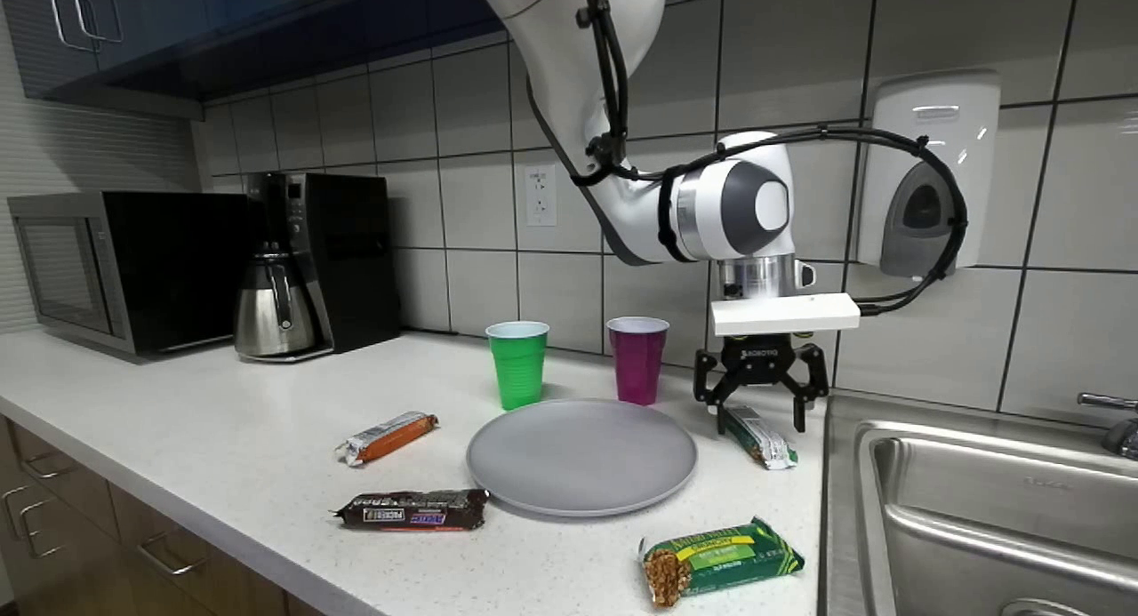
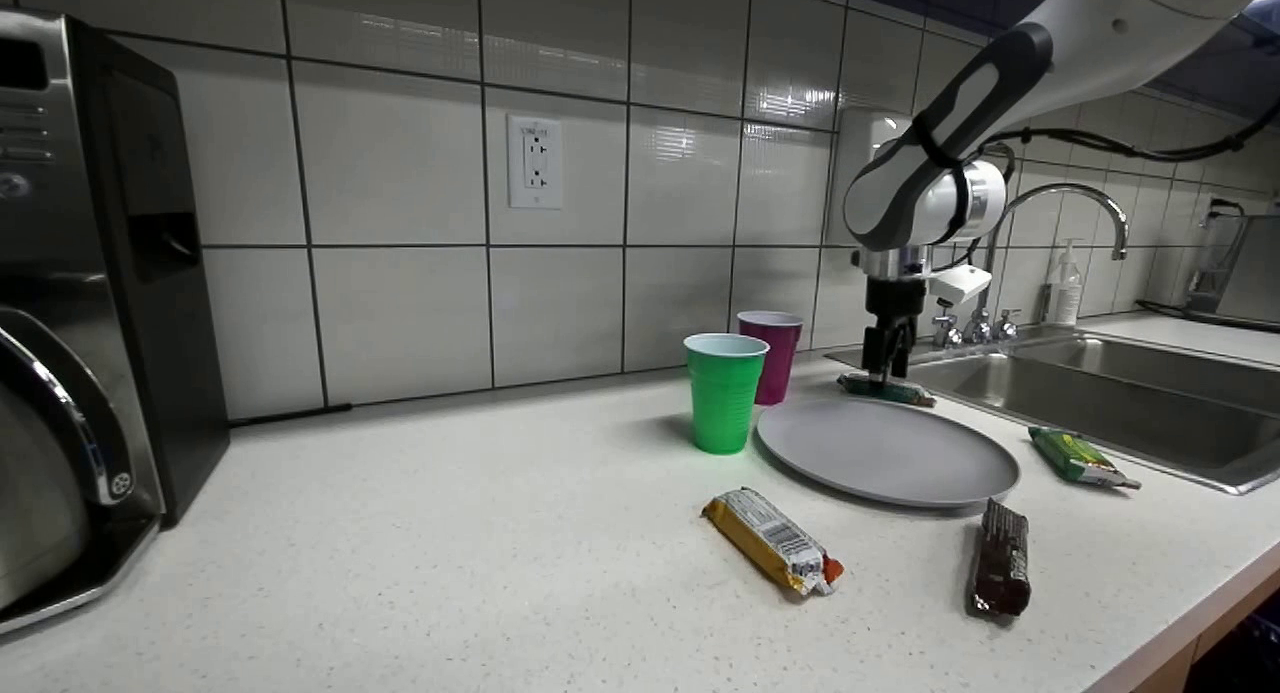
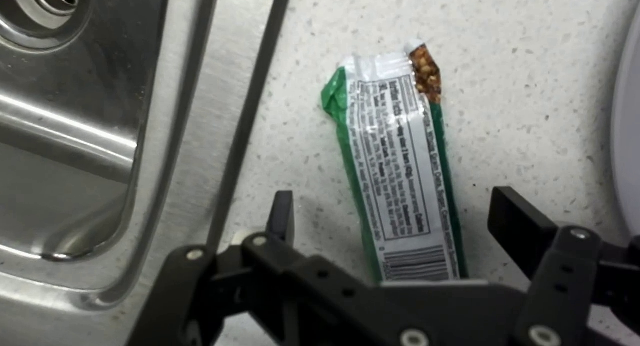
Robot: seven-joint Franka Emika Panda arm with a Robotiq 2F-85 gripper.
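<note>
My gripper (image 1: 761,422) is open, pointing down just above the counter, beside the sink. Between its spread fingers (image 3: 520,226) lies a green-wrapped granola bar (image 3: 400,161), its white label side up; a gap shows on both sides of it. The gripper's body hides the bar's near end in the wrist view. In an exterior view the fingertips (image 2: 872,365) stand over this bar (image 2: 910,393). A grey plate (image 1: 582,456) rests nearby, with a second green bar (image 1: 722,558), a brown-wrapped bar (image 1: 413,510) and an orange-wrapped bar (image 1: 388,438) around it.
A green cup (image 1: 518,367) and a purple cup (image 1: 637,363) stand upright behind the plate, near the tiled wall. The steel sink (image 3: 220,86) borders the counter next to the gripper. A coffee maker (image 1: 329,260) and a microwave (image 1: 169,269) sit farther along.
</note>
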